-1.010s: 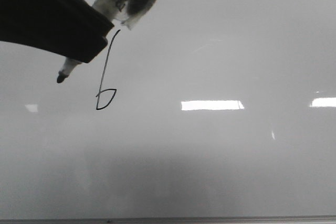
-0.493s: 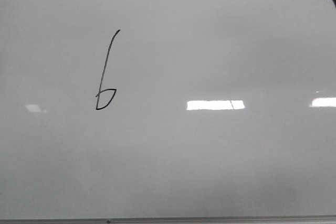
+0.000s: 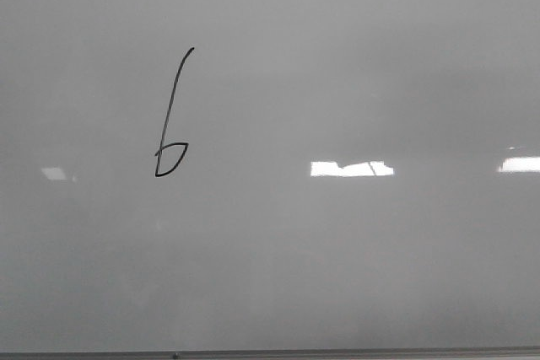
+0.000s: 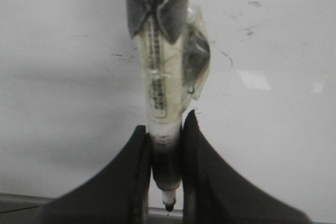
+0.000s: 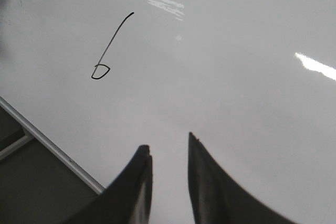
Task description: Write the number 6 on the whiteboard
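Observation:
The number 6 point(image 3: 171, 124) is a thin black stroke on the whiteboard point(image 3: 354, 276), left of centre in the front view, with a tall slanted stem and a small pointed loop at its base. It also shows in the right wrist view point(image 5: 107, 51). No gripper shows in the front view. My left gripper point(image 4: 166, 127) is shut on a marker point(image 4: 163, 93) with a pale barrel wrapped in tape, and the marker's black tip point(image 4: 168, 206) is over the board's metal edge. My right gripper point(image 5: 168, 142) is open and empty above the whiteboard point(image 5: 236, 103), apart from the 6.
Bright white light reflections point(image 3: 350, 169) lie on the board right of the 6. The metal edge strip point(image 3: 270, 351) runs along the near side, and also shows in the right wrist view point(image 5: 47, 145) with dark floor beyond it. Faint smudges point(image 4: 231, 59) mark the board.
The left gripper with the marker stood over the top of the 6 one second ago and has left the front view. The 6 now shows whole.

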Motion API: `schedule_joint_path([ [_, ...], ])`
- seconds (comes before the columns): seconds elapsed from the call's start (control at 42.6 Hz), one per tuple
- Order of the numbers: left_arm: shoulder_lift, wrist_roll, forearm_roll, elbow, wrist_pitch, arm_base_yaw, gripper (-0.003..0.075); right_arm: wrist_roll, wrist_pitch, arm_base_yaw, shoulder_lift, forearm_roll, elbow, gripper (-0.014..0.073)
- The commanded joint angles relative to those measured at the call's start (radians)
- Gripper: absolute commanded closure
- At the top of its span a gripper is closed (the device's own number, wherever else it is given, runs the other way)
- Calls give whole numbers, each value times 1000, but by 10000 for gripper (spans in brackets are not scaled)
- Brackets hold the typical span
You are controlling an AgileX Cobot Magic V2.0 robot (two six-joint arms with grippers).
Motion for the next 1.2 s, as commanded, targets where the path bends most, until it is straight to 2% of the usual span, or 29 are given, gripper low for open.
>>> schedule_joint_path([
  [0.0,48,-7,-15,-29,-128,-41,740,3,-59,-6,-2,24,-27,394],
  [0.164,132,-7,-13,-30,-206,-60,736,3,-54,-6,-2,24,-27,394],
  [0.235,147,-7,-13,-32,-210,-60,710,3,-50,-6,-2,24,-27,394],
  [0.47,149,-7,-13,-32,-215,-60,498,3,-49,-6,-2,24,-27,394],
  [0.658,149,-7,-13,-32,-215,-60,391,3,-49,-6,-2,24,-27,394],
  [0.799,144,-7,-13,-32,-209,-60,220,3,-49,-6,-2,24,-27,394],
  [0.869,134,-7,-13,-32,-207,-60,162,3,-49,-6,-2,24,-27,394],
  [1.033,94,-7,-13,-32,-178,-60,153,3,-51,-6,-2,24,-27,394],
  [1.174,-14,-7,-13,-29,-98,-60,162,3,-75,-6,-2,24,-27,394],
])
